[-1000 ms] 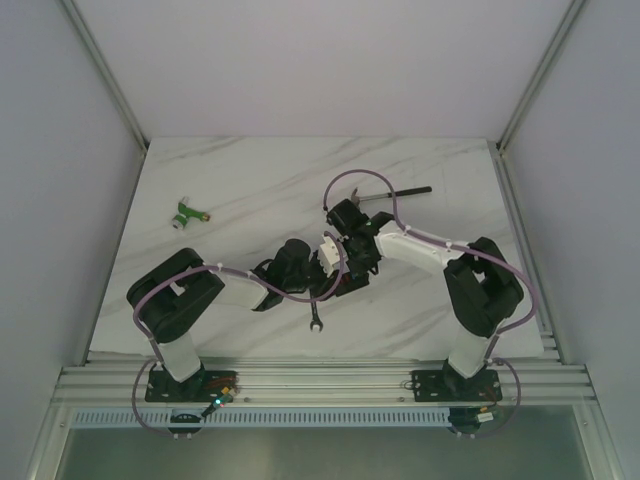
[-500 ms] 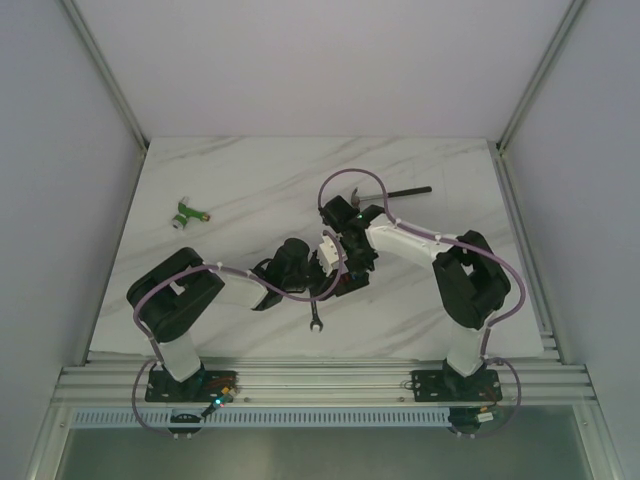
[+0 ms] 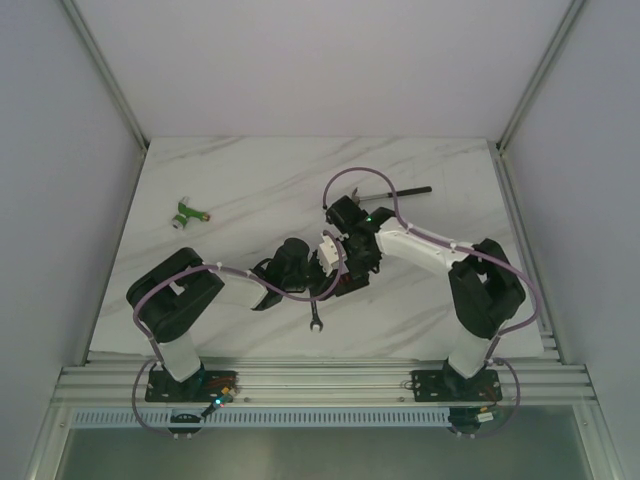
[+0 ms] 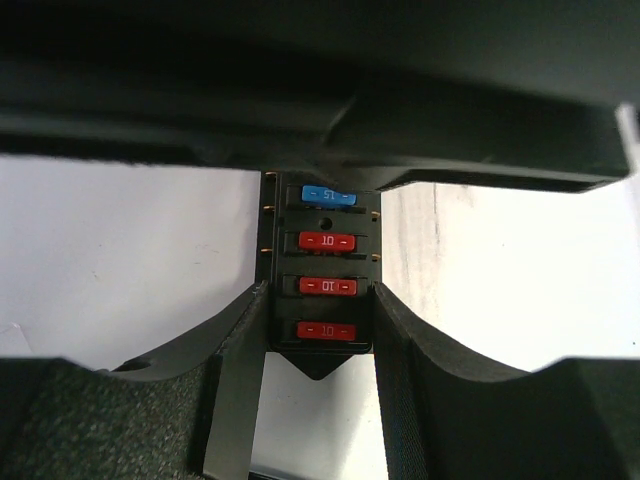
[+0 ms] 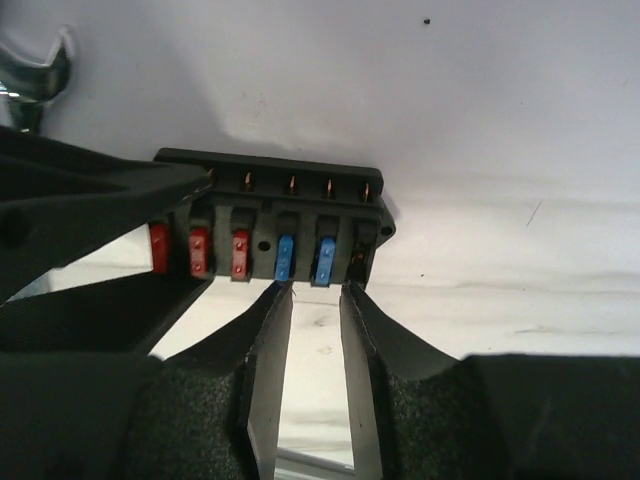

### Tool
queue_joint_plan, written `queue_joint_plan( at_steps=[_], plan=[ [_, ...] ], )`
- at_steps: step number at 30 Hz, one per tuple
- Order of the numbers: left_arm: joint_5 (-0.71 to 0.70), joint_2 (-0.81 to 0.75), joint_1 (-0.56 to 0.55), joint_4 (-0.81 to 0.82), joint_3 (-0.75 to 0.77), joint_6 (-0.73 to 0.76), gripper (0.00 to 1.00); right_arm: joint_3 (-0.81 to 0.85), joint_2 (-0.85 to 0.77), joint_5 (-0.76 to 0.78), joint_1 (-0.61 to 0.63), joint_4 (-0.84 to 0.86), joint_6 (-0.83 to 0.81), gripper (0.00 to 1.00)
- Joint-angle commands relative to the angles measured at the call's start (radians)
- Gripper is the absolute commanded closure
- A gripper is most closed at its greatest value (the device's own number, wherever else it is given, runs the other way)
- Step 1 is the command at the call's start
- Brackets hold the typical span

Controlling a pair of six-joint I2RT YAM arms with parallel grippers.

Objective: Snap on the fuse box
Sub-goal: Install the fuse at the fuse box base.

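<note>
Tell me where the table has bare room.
Free: the far strip beyond the green-and-white connector and black-handled tool, and the stretch between them. Crowded: the middle, where left gripper and right gripper meet at the fuse box, just beyond the wrench.

A white counter (image 3: 260, 175) with grey marble veins fills the middle. Plain pale walls stand at its far edge (image 3: 320, 60), left edge (image 3: 50, 200) and right edge (image 3: 600, 200). Metal posts (image 3: 105, 75) rise from both far corners. A grooved metal rail (image 3: 320, 380) runs along the near edge, with a slotted white strip (image 3: 320, 416) just beyond. The light is soft and even.
</note>
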Motion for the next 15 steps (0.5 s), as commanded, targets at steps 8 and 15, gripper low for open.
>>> queue_joint_plan(
  at_steps=[8,15],
  plan=[
    [-0.008,0.021,0.006,-0.077,-0.002,0.010,0.59,0.008,-0.028,-0.056,-0.032,-0.009,0.052,0.74],
    [-0.005,0.022,0.007,-0.077,-0.002,0.012,0.59,0.006,-0.009,-0.056,-0.054,0.032,0.062,0.79]
  ],
)
